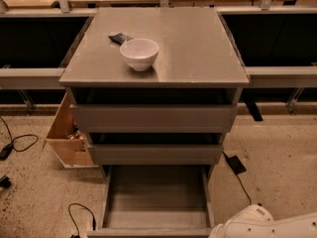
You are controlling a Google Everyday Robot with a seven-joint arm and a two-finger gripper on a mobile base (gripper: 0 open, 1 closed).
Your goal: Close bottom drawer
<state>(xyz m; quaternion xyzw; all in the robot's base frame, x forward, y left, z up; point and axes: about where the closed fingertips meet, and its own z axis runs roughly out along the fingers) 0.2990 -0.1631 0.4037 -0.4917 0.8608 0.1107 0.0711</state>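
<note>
My jaws are out of the picture, somewhere past the lower right corner, so I cannot tell whether they are released or clenched. All that shows of me is a white, rounded part of my arm (257,224) along the bottom edge.

The bottom drawer (156,202) is just to the left of that arm. It is pulled far out of the grey cabinet (229,99) toward me. Its long shallow grey tray lies open and its plain front runs along the lower edge of the view, close beside my arm.

Above it and farther from me are the middle drawer (154,153) and the top drawer (153,118). Each stands a little way out, with a dark gap over its front.

On the desk (198,43) that forms the cabinet's top, well away from me and to the left, a white bowl (139,53) stands upright. A small dark object (120,37) lies just behind it.

A light-brown wooden box (67,138) sits tilted on the speckled floor (282,162) against the cabinet's far left side. Black cables (20,143) trail on the floor beyond it. Nearer to me, on the right of the cabinet, a small black block (236,164) lies with a cord leading toward my arm.
</note>
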